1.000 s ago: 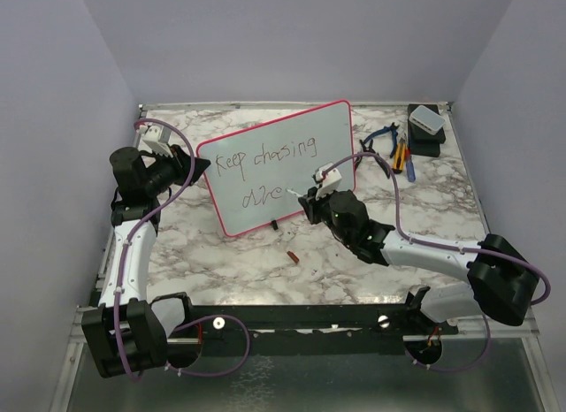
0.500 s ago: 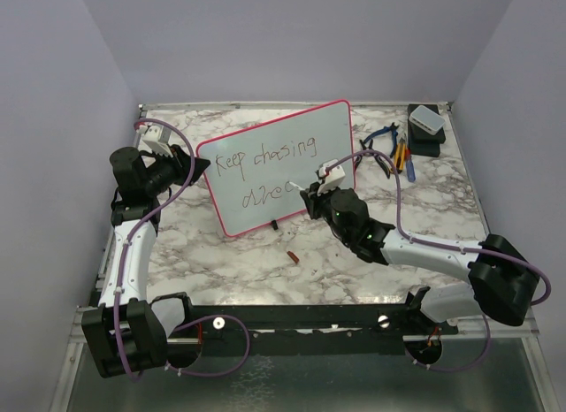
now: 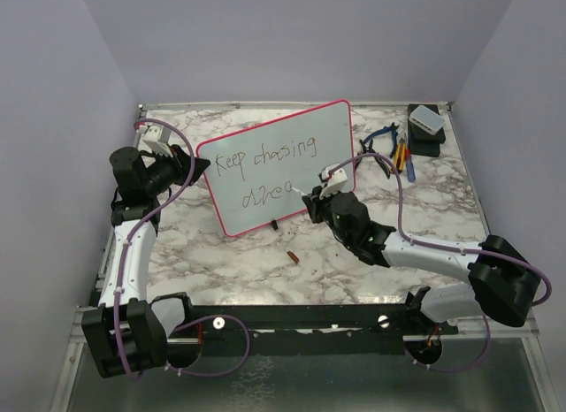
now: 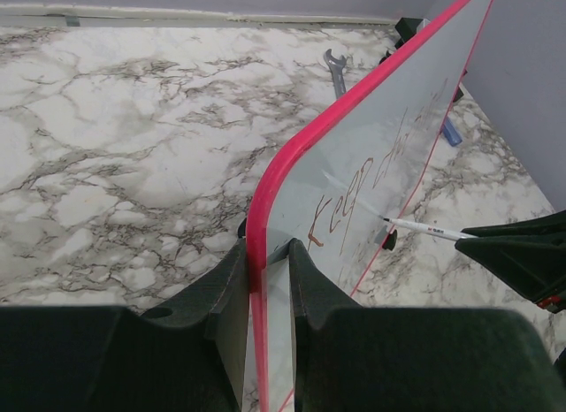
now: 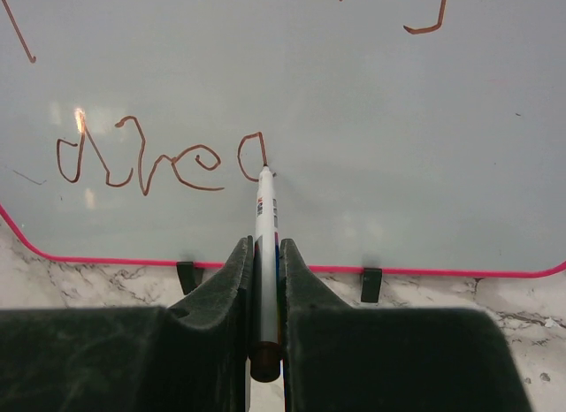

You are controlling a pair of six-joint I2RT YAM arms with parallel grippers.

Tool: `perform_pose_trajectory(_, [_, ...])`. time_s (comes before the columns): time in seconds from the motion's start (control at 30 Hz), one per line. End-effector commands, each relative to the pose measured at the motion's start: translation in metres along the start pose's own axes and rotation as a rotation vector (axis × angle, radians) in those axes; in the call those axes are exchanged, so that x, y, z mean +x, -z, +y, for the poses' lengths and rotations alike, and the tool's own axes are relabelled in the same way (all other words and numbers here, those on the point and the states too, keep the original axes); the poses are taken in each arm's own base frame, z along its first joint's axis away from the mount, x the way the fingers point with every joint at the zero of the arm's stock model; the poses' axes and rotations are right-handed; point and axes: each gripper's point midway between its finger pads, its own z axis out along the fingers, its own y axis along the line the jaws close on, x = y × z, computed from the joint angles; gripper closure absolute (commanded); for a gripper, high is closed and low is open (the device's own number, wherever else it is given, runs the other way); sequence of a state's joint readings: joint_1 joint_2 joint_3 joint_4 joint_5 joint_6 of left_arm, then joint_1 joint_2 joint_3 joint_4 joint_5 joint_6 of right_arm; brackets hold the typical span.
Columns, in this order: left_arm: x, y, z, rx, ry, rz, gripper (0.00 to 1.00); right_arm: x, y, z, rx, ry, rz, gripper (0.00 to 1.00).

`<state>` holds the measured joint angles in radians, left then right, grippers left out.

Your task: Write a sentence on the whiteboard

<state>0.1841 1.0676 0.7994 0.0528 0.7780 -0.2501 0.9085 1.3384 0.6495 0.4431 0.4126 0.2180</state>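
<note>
Left arm: left pincer is closed on the left edge of the whiteboard, one finger on the front face and one on the back, pinching the red-pink frame between them.

Whiteboard: stands on its small black feet on the marble-patterned counter, centre and towards the rear, with its face turned to the arms and its top edge rising to the right. The overhead view suggests it leans back slightly, but I cannot tell for certain.

The sentence: the top line reads "Keep chasing". The second line, lower left on the board, reads "drea" so far. Strokes are thin and dark.

Counter in front of the board: a small reddish piece lies on its own, clear of the board.

Right arm: right pincer is clamped tight on a white marker, whose barrel runs straight out between the fingers. The tip touches the board at the right-hand stroke of the "a".

Rear right: pliers with coloured handles lie near a black box with a pale block on top. A wrench lies behind the board.
</note>
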Motion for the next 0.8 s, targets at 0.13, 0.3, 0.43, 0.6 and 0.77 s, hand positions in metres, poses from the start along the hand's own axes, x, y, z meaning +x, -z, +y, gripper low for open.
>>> perform_pose_trajectory(0.13, [0.006,0.002,0.0,0.0,-0.003,0.006,1.0,0.027,0.005,-0.006,0.007,-0.005,0.081,0.99])
perform_pose_trajectory(0.3, [0.006,0.002,0.0,0.0,-0.003,0.006,1.0,0.03,0.006,-0.009,0.022,-0.008,0.089,0.99])
perform_pose_trajectory(0.43, [0.006,0.002,0.0,0.0,-0.002,0.007,1.0,0.026,0.007,-0.019,0.08,-0.008,0.077,0.99])
perform_pose_trajectory(0.6, [0.005,0.001,0.0,-0.001,-0.004,0.006,1.0,0.017,0.008,-0.025,0.115,0.006,0.053,0.99])
perform_pose_trajectory(0.77, [0.005,0.002,0.0,-0.001,-0.004,0.005,1.0,0.003,0.01,-0.026,0.116,0.011,0.018,0.99])
